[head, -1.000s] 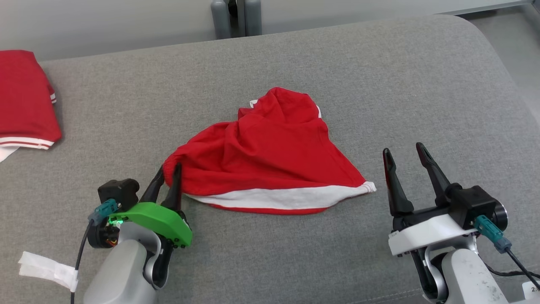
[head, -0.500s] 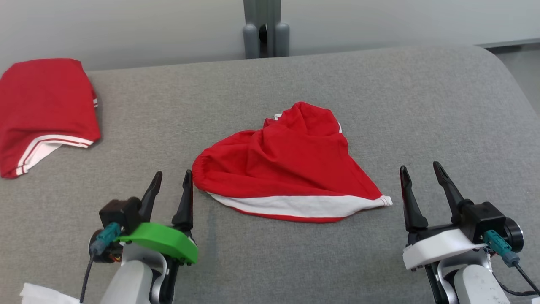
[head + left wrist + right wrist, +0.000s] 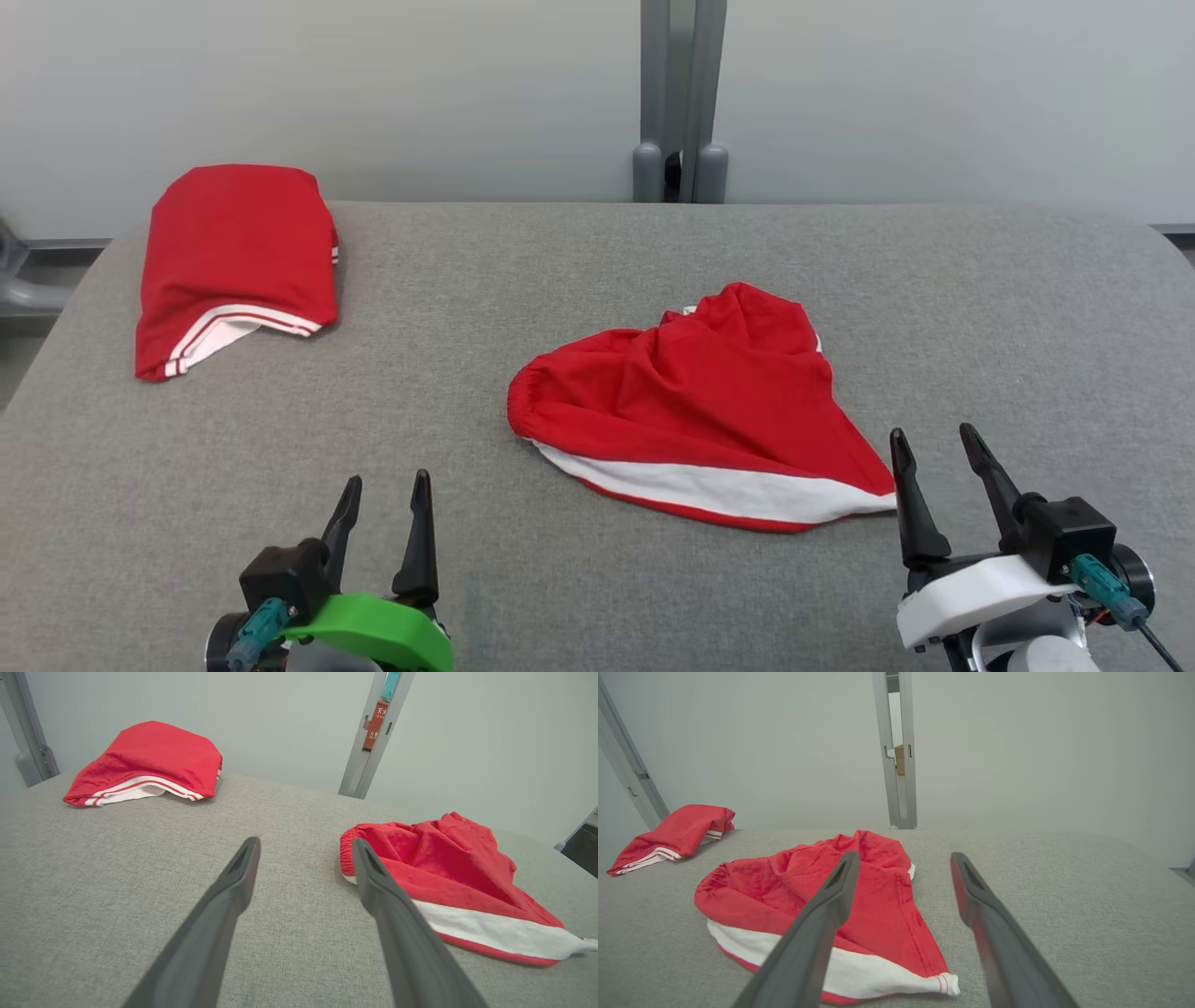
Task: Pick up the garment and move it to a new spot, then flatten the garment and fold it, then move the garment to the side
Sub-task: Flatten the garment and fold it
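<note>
- The crumpled red garment with a broad white band along its near edge [image 3: 700,401] lies in a loose heap on the grey fabric-covered bench [image 3: 560,261], a little to the robot's right of centre.
- The left claw [image 3: 387,478] hovers low at the near edge with its two dark fingers spread and nothing between them.
- The right claw [image 3: 933,432] is likewise spread and empty.
- The garment's long axis runs roughly side to side. Its gathered elastic end points toward the robot's left, and its white-banded corner slants nearer the robot on the right.
- That corner lies just beside the right claw's inner finger, so the right arm is plainly the nearer.
- The gathered end sits ahead and to the right of the left claw, near but clearly apart from it.
- The heap is still bunched and not spread flat. Flattening looks like the step in hand, probably with each claw taking its own end.
- A second red garment, folded, with white striped trim [image 3: 233,252], rests at the far left of the bench, well apart.
</note>
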You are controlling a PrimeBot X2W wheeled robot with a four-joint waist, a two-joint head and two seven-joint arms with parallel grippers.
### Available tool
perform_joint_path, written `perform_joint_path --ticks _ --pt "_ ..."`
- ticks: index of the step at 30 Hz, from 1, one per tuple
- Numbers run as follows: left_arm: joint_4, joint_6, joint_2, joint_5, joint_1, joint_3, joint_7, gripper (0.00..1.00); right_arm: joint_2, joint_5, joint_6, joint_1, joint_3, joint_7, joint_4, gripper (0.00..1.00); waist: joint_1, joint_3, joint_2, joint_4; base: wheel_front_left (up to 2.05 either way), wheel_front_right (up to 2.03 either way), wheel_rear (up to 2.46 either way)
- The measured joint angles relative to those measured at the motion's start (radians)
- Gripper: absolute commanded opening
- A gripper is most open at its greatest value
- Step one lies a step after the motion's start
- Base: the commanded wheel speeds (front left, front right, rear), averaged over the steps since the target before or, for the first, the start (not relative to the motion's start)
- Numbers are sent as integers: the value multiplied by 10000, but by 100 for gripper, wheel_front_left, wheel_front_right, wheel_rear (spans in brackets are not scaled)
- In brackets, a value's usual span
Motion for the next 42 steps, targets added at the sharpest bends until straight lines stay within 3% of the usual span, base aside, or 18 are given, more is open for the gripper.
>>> perform_joint_path --ticks 19,28,42 --pt "-447 102 -107 109 183 119 0 100 8 44 0 -3 -123 -19 798 100 0 -26 0 98 0 0 0" --pt "-433 100 -121 174 174 38 0 100 0 -746 0 -327 -1446 385 2449 100 0 343 0 205 0 0 0" --pt "-359 77 -130 219 -134 73 0 100 0 -1402 0 -1942 -1047 568 4846 100 0 1139 0 568 0 0 0"
